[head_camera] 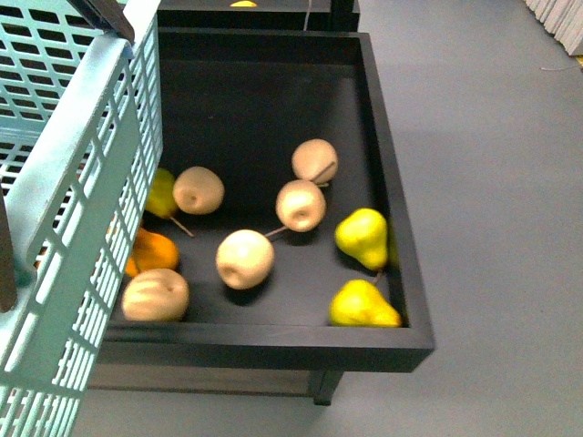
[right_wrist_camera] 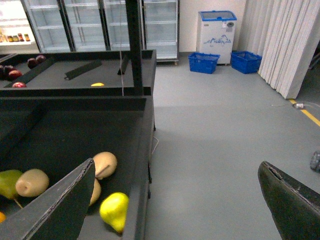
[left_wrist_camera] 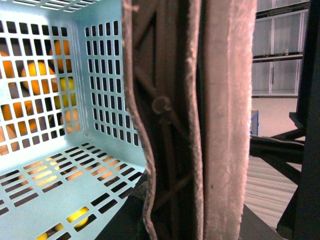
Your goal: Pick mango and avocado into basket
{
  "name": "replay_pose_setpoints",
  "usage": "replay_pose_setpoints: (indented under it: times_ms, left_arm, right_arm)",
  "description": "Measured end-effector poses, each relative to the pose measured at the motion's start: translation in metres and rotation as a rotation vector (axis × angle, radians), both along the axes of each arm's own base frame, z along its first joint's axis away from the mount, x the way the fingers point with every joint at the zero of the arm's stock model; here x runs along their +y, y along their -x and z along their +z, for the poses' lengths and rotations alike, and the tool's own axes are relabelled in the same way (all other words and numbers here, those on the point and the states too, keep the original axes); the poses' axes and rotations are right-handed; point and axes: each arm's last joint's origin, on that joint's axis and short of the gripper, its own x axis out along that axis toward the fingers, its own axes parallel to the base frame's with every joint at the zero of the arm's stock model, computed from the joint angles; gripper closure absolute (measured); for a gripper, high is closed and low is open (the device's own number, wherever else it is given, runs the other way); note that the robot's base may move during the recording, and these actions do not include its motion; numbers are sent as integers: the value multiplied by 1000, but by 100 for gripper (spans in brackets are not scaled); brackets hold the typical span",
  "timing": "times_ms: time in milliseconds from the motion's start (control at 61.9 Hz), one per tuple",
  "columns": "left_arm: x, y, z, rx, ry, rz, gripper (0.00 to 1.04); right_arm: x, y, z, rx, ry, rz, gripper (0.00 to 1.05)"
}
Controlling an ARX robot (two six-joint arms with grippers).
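Observation:
The light teal basket [head_camera: 68, 209] hangs tilted at the left of the front view, over the left end of a black bin. My left gripper [left_wrist_camera: 197, 150] is shut on the basket's brown handle [left_wrist_camera: 165, 110], which fills the middle of the left wrist view; the basket's slotted floor [left_wrist_camera: 60, 185] holds nothing that I can see. The orange mango [head_camera: 153, 250] lies in the bin, half hidden behind the basket wall. Orange fruit shows through the basket slots [left_wrist_camera: 30, 70]. The avocado is out of view. My right gripper [right_wrist_camera: 177, 205] is open above grey floor, just beside the bin's outer edge.
The black bin [head_camera: 401, 273] holds several tan apples [head_camera: 244, 259] and yellow-green pears [head_camera: 362, 237], some also in the right wrist view as an apple [right_wrist_camera: 105, 164] and a pear [right_wrist_camera: 114, 210]. Open grey floor [head_camera: 492, 182] lies to the right. Blue baskets [right_wrist_camera: 205, 62] stand far back.

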Motion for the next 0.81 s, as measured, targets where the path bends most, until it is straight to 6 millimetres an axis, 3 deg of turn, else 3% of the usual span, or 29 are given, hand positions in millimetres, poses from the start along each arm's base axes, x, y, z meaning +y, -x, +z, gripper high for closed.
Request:
replay_pose_setpoints:
  times_ms: [807]
  left_arm:
    - [0,0,0,0,0,0,89]
  right_arm:
    - [0,0,0,0,0,-1,9]
